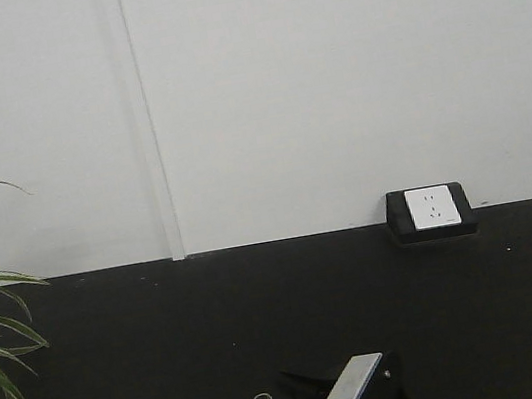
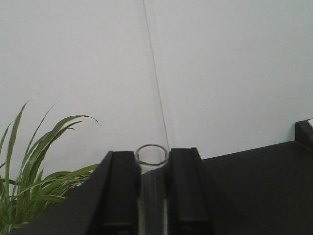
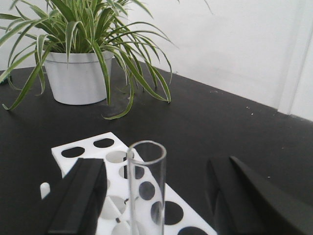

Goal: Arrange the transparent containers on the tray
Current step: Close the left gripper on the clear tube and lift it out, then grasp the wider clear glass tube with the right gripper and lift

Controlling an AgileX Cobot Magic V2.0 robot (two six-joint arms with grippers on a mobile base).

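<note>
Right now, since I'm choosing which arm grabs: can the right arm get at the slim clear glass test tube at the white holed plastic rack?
Probably yes: the right gripper is open, and the test tube stands upright between its black fingers, above the rack, with nothing else in that gap.

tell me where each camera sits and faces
Front: over the black table, facing the white wall; silver metal arm part at bottom.
Left wrist: behind left gripper, shut on slim clear glass test tube, facing wall.
Right wrist: behind open right gripper, over white holed plastic rack.
Both wrists see the green leafy plant.
</note>
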